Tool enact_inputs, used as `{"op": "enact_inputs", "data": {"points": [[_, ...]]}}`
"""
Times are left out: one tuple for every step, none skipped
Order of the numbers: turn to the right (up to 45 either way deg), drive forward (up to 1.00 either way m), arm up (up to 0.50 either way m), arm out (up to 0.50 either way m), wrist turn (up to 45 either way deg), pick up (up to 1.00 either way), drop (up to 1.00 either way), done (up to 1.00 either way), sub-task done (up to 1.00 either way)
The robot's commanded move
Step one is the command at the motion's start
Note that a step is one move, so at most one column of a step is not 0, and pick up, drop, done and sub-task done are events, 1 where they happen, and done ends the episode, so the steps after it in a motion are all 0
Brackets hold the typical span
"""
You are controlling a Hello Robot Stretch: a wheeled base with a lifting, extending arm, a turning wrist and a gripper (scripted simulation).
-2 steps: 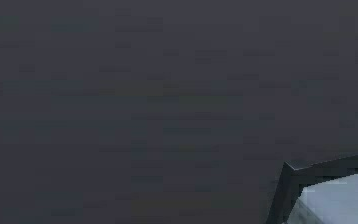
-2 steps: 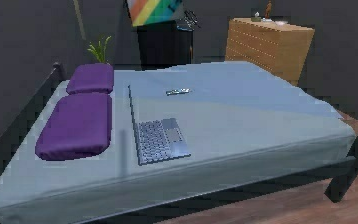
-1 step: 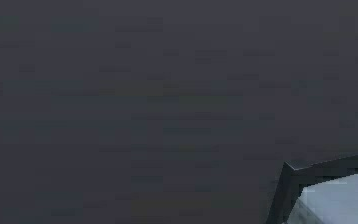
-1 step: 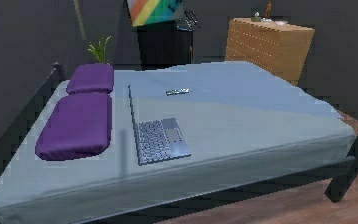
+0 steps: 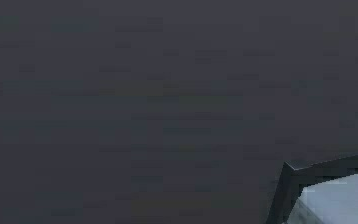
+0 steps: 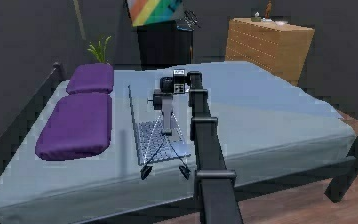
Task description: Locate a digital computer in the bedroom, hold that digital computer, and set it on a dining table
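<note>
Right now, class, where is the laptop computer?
In the arm side view, left of middle, the laptop lies on the bed, between the purple pillows on its left and the dark arm on its right.

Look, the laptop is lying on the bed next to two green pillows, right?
Not quite: the pillows are purple, not green. The arm side view shows the laptop lying on the bed next to the two purple pillows.
</note>
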Motion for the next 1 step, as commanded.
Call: {"op": "enact_inputs", "data": {"points": [[0.0, 0.0, 0.0, 0.0, 45.0, 0.0, 0.0, 0.0, 0.0]]}}
